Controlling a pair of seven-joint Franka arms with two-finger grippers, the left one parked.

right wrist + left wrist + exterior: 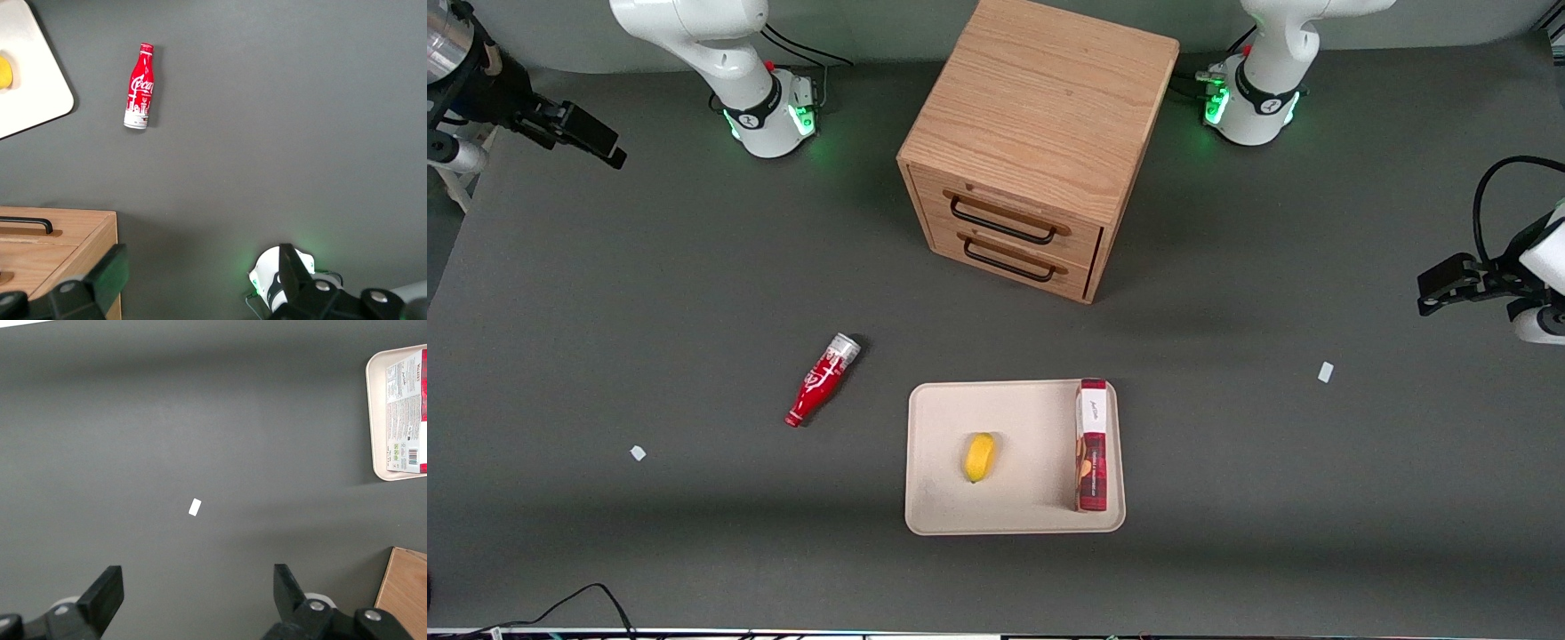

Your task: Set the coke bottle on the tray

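The coke bottle point(823, 380) lies on its side on the grey table, beside the tray toward the working arm's end, with its red cap nearer the front camera and its silver base farther. It also shows in the right wrist view point(139, 87). The beige tray point(938, 507) lies flat near the table's middle; a corner of it shows in the right wrist view point(40, 93). My right gripper point(596, 147) hangs high over the working arm's end of the table, farther from the front camera than the bottle. It is open and empty point(200, 270).
On the tray are a yellow fruit point(979, 457) and a red-and-white box point(1091, 444). A wooden drawer cabinet point(1032, 142) stands farther from the front camera than the tray. Two small white scraps point(638, 452) point(1326, 372) lie on the table.
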